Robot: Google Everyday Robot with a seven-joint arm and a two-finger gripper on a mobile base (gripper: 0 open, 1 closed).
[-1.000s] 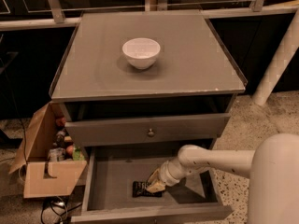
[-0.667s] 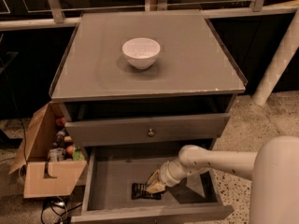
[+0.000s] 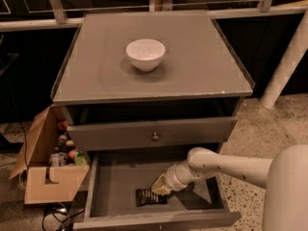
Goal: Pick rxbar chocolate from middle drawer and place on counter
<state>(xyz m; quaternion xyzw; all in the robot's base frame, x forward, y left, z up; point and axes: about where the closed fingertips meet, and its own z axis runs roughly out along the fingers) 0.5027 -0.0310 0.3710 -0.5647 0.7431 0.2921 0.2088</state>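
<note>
The rxbar chocolate (image 3: 150,197), a small flat black-wrapped bar, lies on the grey floor of the open middle drawer (image 3: 115,184), near its front middle. My gripper (image 3: 159,187) reaches into the drawer from the right on a white arm and sits right at the bar's upper right end, touching or just above it. The counter (image 3: 202,61) is the grey cabinet top above.
A white bowl (image 3: 145,54) stands on the counter, left of centre. The upper drawer front with a round knob (image 3: 155,136) overhangs the back of the open drawer. An open cardboard box (image 3: 50,165) with items stands on the floor at the left. A white post (image 3: 284,66) stands at the right.
The gripper and the bar stay in about the same place in the drawer; no clear movement shows.
</note>
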